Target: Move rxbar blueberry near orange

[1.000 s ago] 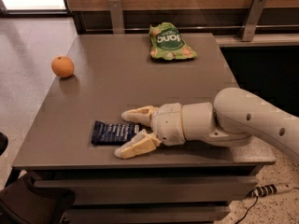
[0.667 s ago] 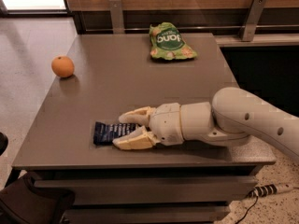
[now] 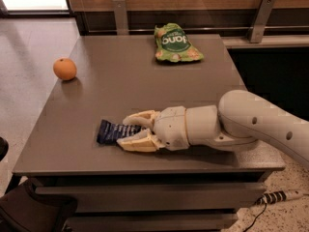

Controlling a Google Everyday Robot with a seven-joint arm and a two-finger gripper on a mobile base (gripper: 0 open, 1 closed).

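Note:
The rxbar blueberry (image 3: 110, 131), a flat bar in a dark navy wrapper, lies near the front edge of the grey table (image 3: 125, 81). My gripper (image 3: 126, 131) reaches in from the right, low over the table. Its two cream fingers (image 3: 140, 116) close around the bar's right end, one on the far side and one on the near side. The bar's left half sticks out to the left. The orange (image 3: 64, 68) sits near the table's left edge, well behind and to the left of the bar.
A green snack bag (image 3: 174, 44) lies at the back of the table. A wooden wall with metal brackets runs behind. The table's front edge is just below the gripper. A power strip (image 3: 277, 195) lies on the floor at right.
The fingers have narrowed from a wide spread to close around the bar's right end, and the gripper has shifted slightly left. The bar has shifted slightly toward the back; the orange and bag have not moved.

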